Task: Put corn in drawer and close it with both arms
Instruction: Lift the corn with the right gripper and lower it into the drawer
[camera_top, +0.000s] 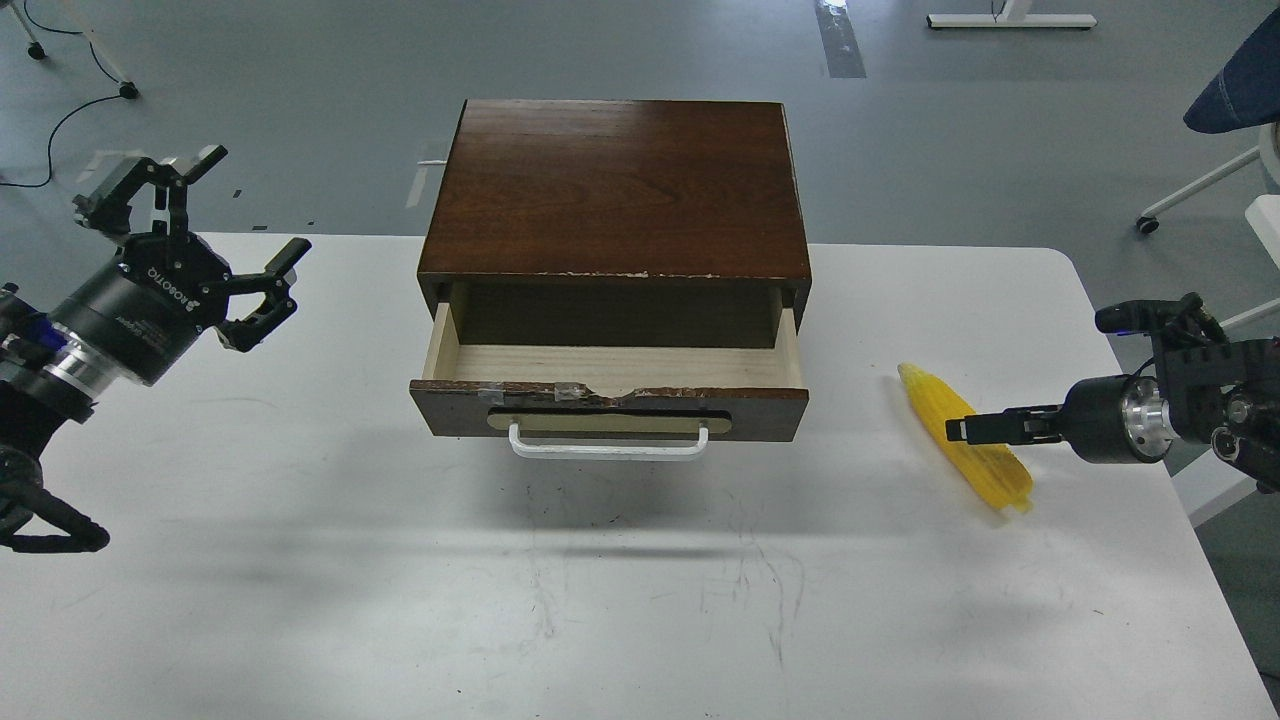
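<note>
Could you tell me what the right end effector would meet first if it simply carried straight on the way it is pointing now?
The right end effector points leftward and its tip already overlaps the corn in the head view, so the corn would probably come first. Its height above the cob is unclear; passing over it, the drawer lies next.

Both arms black: left arm (110, 320) wrist cylindrical, white "ROBOTIQ" lettering, silver ring; right arm (1170, 415) likewise ringed (cables black).

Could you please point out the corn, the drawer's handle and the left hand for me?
corn (990, 470): head view, on its thick lower half.
drawer's handle (608, 451): head view, middle of the white bar.
left hand (215, 240): head view, midway between its spread fingertips.
</note>
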